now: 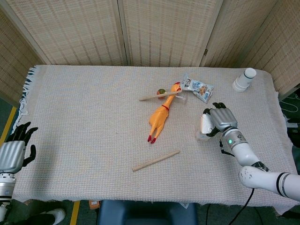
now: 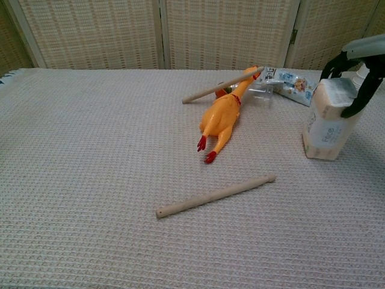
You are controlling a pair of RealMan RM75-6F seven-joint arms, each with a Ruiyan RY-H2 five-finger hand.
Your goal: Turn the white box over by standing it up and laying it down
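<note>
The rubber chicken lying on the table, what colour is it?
The rubber chicken is orange-yellow with red feet, clearest in the chest view.

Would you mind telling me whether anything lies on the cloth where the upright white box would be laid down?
Nothing visible does. The right robot hand already grips the top of the white box, which stands upright on bare cloth. The snack packet lies behind it, while the rubber chicken and the wooden stick lie clear to its left.
</note>
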